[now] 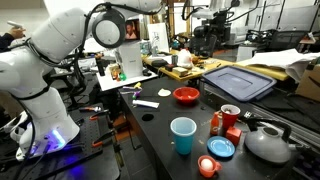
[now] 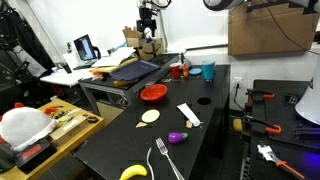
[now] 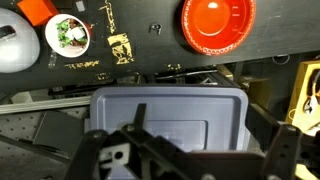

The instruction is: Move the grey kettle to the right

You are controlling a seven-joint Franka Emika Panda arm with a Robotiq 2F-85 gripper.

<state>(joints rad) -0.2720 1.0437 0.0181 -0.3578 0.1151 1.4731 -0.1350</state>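
The grey kettle [image 1: 269, 144] is squat and domed with a dark top handle. It stands at the near right corner of the black table [image 1: 160, 130], beside a red cup [image 1: 229, 115] and a blue dish [image 1: 222, 148]. In the wrist view the kettle shows only as a pale shape at the upper left edge [image 3: 14, 46]. My gripper [image 3: 186, 152] shows in all three views. It is open and empty, high above the large grey-blue bin lid [image 3: 168, 115], well away from the kettle.
A blue cup [image 1: 183, 135] and a red bowl [image 1: 186, 95] stand mid-table, and the bowl also shows in the wrist view [image 3: 217, 22]. The bin lid [image 1: 238, 80] lies at the back. A white card [image 2: 188, 115], a purple item [image 2: 177, 137], a fork [image 2: 165, 160] and a banana [image 2: 134, 172] lie on the table's other end.
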